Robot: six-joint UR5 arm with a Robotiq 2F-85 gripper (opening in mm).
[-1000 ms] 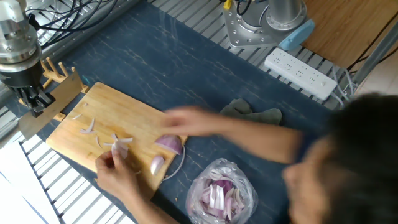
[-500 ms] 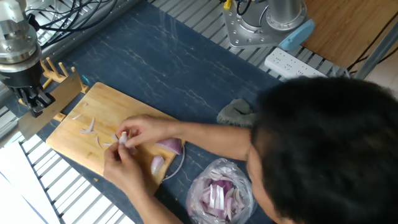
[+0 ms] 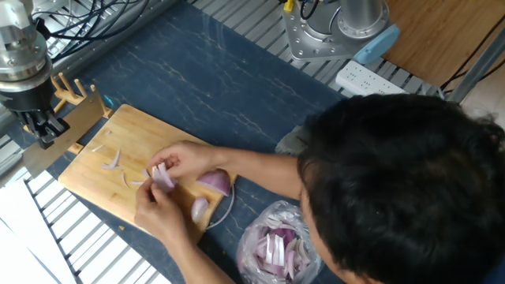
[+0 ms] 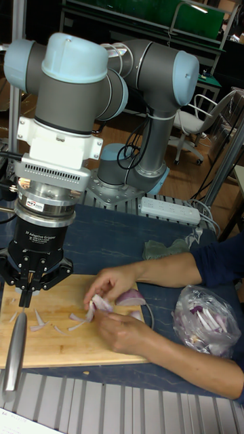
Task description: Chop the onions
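A bamboo cutting board (image 3: 134,136) (image 4: 61,347) carries the onions: a purple wedge (image 3: 215,183) (image 4: 130,297), a smaller piece (image 3: 200,209) and thin slivers (image 3: 110,162) (image 4: 37,319). A person's two hands (image 3: 167,193) (image 4: 112,305) hold another onion piece over the board's middle. My gripper (image 3: 43,128) (image 4: 26,293) hangs over the board's left end, shut on a knife (image 3: 67,136) (image 4: 15,352) whose blade points down at the board edge, well apart from the hands.
A clear bag of onion slices (image 3: 276,248) (image 4: 203,319) lies right of the board. A grey-green cloth (image 3: 290,140) (image 4: 159,249), a power strip (image 3: 357,76) (image 4: 169,209) and the arm's base (image 3: 331,31) sit behind. The person's head (image 3: 402,189) fills the right foreground.
The person has leaned further in, the head now covering more of the right side, and both hands have closed on an onion piece mid-board. My gripper and knife have not moved.
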